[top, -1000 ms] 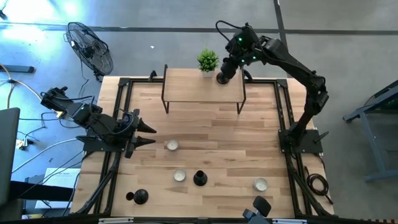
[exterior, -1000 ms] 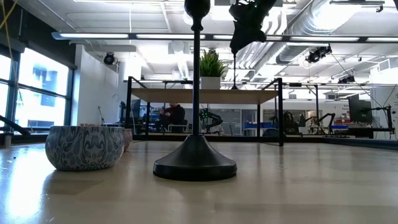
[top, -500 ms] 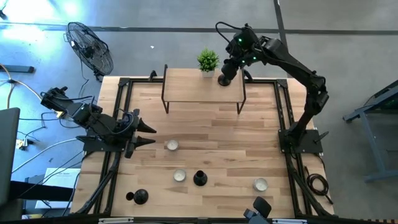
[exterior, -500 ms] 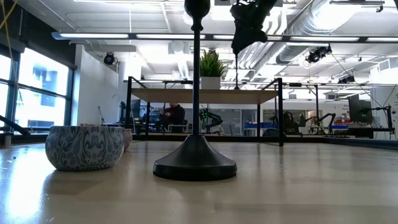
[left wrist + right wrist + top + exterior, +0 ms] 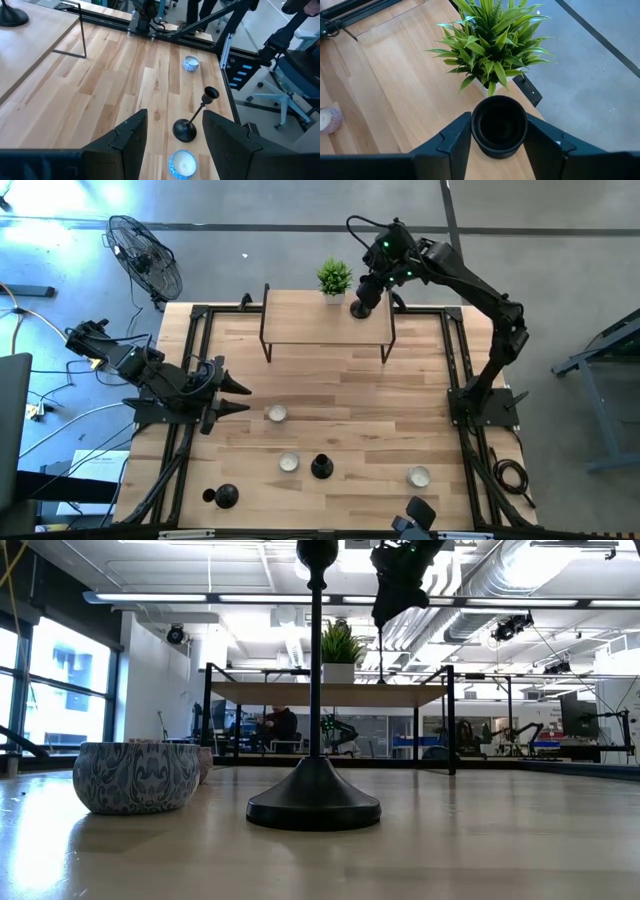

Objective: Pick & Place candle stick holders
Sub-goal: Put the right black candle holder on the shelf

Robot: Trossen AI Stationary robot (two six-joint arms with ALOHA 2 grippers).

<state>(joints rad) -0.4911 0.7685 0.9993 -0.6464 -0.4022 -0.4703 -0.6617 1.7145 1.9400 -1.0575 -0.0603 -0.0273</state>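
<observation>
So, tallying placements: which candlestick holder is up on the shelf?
The candlestick holder beside the potted plant, between the right gripper fingers; the others stand on the table.

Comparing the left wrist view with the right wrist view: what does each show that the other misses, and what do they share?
Only the left wrist view shows a candlestick holder standing on the main table between two small blue-patterned bowls, with office chairs beyond the table edge. The left gripper hangs open over the table, holding nothing.

Only the right wrist view shows the potted plant and, beside it, a candlestick holder's round black top between the right gripper's fingers; actual contact cannot be judged.

Both show the raised wooden shelf and light wood boards.
</observation>
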